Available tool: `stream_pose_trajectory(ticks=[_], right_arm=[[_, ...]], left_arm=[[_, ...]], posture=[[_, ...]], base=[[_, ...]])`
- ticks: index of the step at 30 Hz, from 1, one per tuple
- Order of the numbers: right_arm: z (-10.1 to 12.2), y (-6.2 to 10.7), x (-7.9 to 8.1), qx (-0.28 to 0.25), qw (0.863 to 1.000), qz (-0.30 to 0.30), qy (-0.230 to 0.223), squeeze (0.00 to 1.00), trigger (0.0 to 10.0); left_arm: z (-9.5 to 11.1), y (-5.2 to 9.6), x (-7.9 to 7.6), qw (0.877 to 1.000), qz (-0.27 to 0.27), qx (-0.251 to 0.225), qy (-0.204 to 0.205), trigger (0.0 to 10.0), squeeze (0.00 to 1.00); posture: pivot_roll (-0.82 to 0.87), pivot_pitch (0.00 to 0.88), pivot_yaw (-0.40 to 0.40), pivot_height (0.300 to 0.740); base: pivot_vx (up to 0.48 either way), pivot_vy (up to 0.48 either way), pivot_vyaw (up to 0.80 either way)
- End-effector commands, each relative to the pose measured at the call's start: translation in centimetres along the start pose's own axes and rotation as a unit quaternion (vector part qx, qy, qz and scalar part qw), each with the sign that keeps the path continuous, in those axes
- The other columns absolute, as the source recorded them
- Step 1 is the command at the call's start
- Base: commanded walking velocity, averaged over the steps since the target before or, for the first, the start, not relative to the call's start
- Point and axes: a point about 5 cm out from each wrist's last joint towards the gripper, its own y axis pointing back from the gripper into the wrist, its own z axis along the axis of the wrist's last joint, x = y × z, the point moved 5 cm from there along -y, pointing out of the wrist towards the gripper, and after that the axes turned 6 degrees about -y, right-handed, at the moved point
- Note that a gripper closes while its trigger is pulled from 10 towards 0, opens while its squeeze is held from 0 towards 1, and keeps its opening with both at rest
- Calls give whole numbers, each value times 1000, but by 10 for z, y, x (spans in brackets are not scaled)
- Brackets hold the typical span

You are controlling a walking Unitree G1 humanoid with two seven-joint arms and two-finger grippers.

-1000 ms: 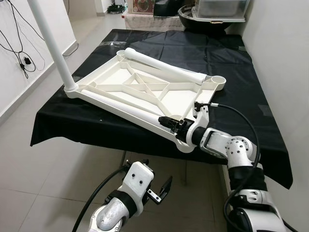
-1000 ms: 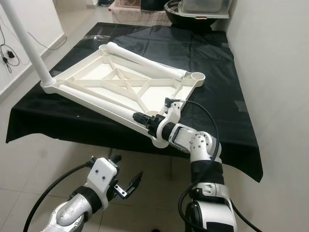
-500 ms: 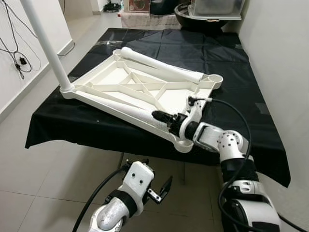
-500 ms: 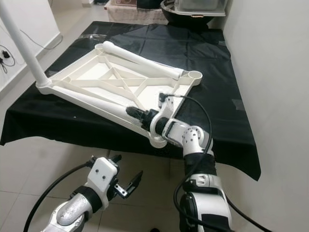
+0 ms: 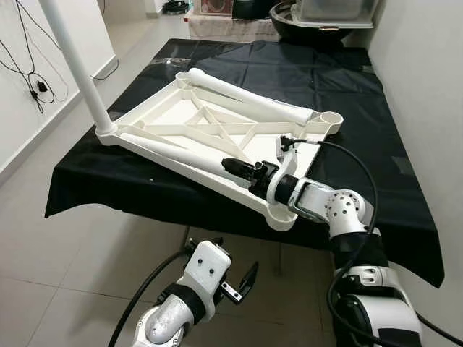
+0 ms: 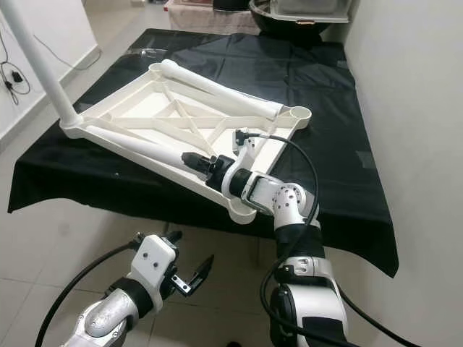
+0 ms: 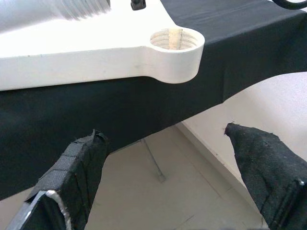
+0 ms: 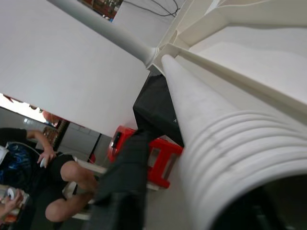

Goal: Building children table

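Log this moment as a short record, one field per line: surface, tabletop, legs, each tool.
surface: black-draped table
tabletop: white tabletop lying underside up, near right corner socket empty over the cloth
legs: one leg standing in the near left corner; near leg and far leg lying on the frame
right tool: at the threaded end of the near leg, one finger inside
left tool: open, low, before the table

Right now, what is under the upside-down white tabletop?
A black cloth lies under the tabletop, draped over the edges of a support it hides. Two loose white legs lie on the tabletop; the right gripper grips one.
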Motion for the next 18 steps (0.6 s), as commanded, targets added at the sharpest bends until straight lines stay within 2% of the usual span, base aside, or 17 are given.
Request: stream_pose_trajectory(ticks=[1,14,18], right_arm=[[1,-2,2,1,1000,1,9,0,0],[3,-1,3,-1,1000,11,2,0,0],[21,8,8,-18,999,33,11,0,0]], left_arm=[[-2,2,0,1000,1,6,5,10000,0],[-2,1,1,1000,3,5,11,10000,0],[-4,0,3,1000,4,7,16,10000,0]], posture=[[70,174,-44,740],[73,170,-47,740],[78,155,-47,740]], base=[[0,0,0],[0,0,0],[0,0,0]])
